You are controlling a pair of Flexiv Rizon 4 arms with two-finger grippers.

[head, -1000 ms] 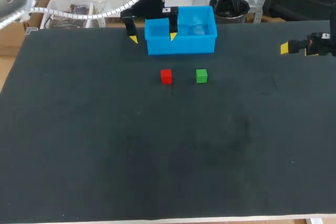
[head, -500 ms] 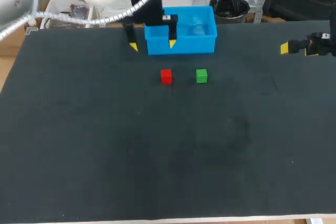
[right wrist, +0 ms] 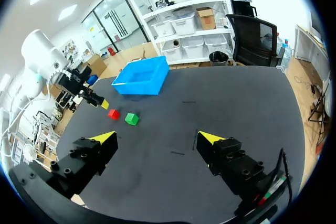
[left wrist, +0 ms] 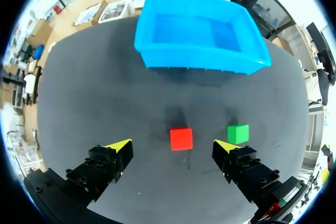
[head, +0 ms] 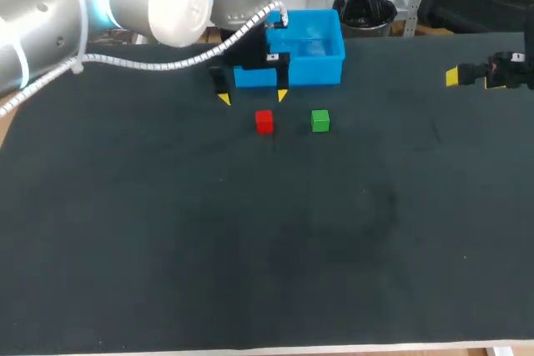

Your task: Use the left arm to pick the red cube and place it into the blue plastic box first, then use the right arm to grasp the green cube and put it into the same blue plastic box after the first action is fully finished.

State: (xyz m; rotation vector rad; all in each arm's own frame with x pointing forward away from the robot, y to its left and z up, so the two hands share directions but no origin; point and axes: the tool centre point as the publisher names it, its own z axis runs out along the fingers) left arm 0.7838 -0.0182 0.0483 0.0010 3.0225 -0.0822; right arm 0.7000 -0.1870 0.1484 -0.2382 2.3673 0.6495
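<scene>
Left gripper (left wrist: 173, 146): spread wide, holding nothing. It hangs over the red cube (left wrist: 181, 139), which lies on the table (head: 250, 248) between your fingertips, touching neither and a little nearer one of them. That wide spread probably serves to straddle the cube before you lower. Red cube: no long axis, all sides alike. It sits flat, with its side faces nearly square to the line between your fingers, so a straight close should meet two opposite faces. Green cube (left wrist: 238, 134): just ahead of one fingertip, on that finger's outer side, beside the red cube but apart from it. Watch that finger as you descend, since it may clip this cube. Box (left wrist: 199, 61): ahead of the gripper, beyond both cubes, mouth up, nothing visible inside, its long side lying across your reach. Right gripper (right wrist: 157, 139): fingers apart, empty, well away from cubes and box. It likely waits there because its turn comes second.
</scene>
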